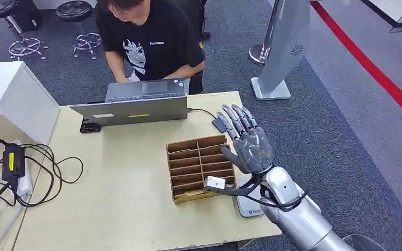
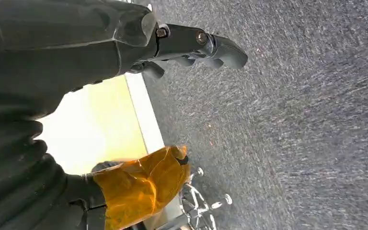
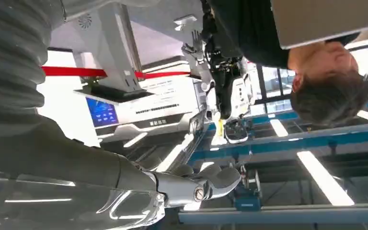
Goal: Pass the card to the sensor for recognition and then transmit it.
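Hidden and cropped around the right hand

The right hand covers part of the cardboard organizer and most of the white sensor pad beneath its wrist; no card can be made out; the person beyond is cropped at the head.

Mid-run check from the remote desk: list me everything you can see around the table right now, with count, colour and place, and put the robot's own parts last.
table: one, pale wood, centre of the head view.
card rack: one, brown cardboard with slots, right part of the table.
card reader: one, white and flat, near right table edge, partly under the arm.
laptop: one, grey, far side of the table.
black device: one, beside the laptop's left corner.
cables: a black tangle, left table edge.
white cabinet: one, left of the table.
stools: two, black, far left on the carpet.
person: one, black shirt, seated behind the laptop.
right hand: silver-grey, fingers spread, raised over the rack, holding nothing.
left hand: dark, over grey carpet.
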